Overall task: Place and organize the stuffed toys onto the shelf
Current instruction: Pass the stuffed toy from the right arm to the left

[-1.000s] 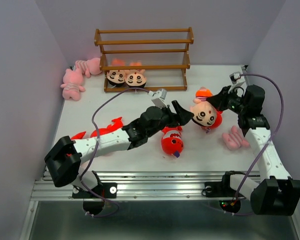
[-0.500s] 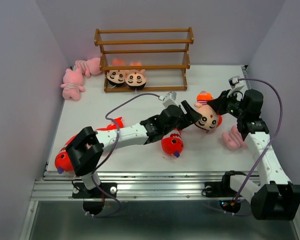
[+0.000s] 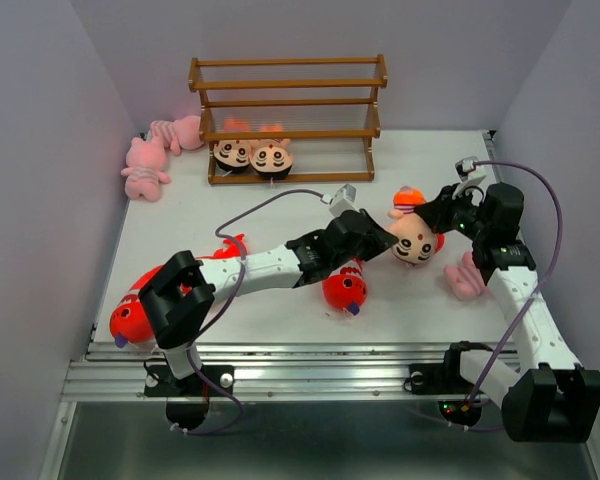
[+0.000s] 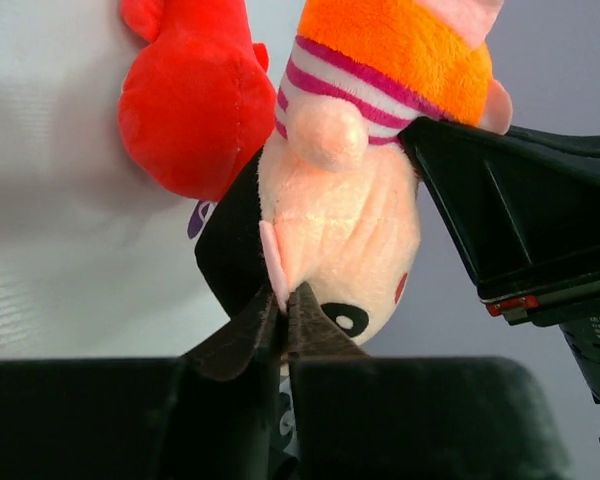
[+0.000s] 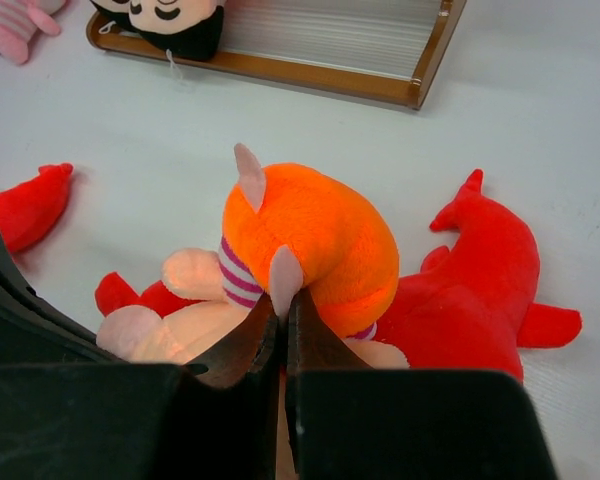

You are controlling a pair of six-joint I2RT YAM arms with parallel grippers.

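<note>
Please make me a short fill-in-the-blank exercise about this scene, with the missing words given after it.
1. The shelf holds ___ dolls on its bottom level.
2. The left tool and the right tool both pinch one doll, whose outfit is mostly ___.
3. Two pink toys lie to the ___ of the shelf.
Missing words: two, orange, left.
</note>
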